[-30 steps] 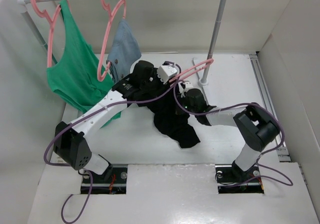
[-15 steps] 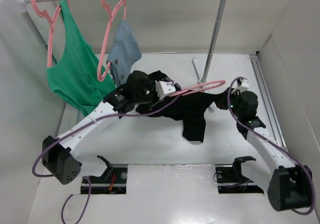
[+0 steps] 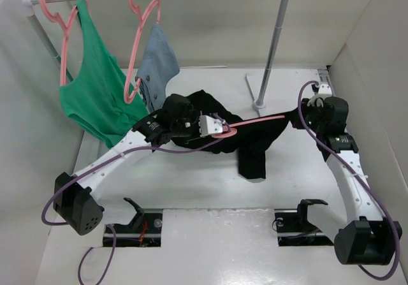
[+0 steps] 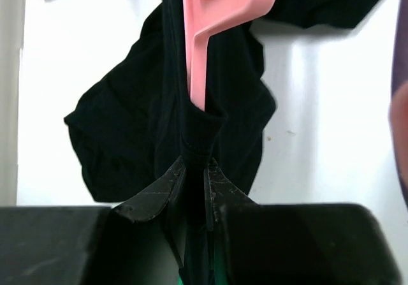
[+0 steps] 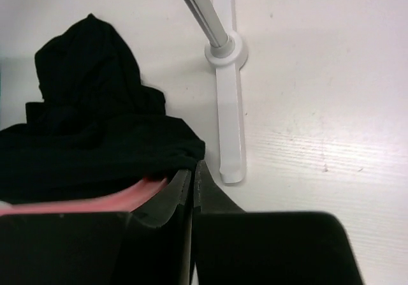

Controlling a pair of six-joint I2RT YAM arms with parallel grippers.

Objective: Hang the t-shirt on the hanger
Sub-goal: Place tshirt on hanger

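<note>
Since a second ago the right arm has swung from the middle out toward the right wall. The plain black short-sleeved cloth t-shirt (image 3: 255, 141) went with it, so it's now stretched sideways between the two arms over the white table (image 3: 191, 183) instead of bunched up, with one flap trailing toward the near edge. The thin pink plastic hanger (image 3: 258, 119) lies nearly flat along the top of the shirt. Only one bar and a bit of the hook end show; the rest is buried in cloth. The left gripper (image 4: 196, 165) is clamped on a fold of the black fabric, right where the hanger's neck pokes into it, and that view cuts the hanger off at the top. The right gripper (image 5: 192, 169) has its fingers pressed together at the shirt's edge, with a pink sliver beside them. Honestly can't tell if any cloth is caught in there. The rack's white foot (image 5: 229, 125) sits just beyond.
</note>
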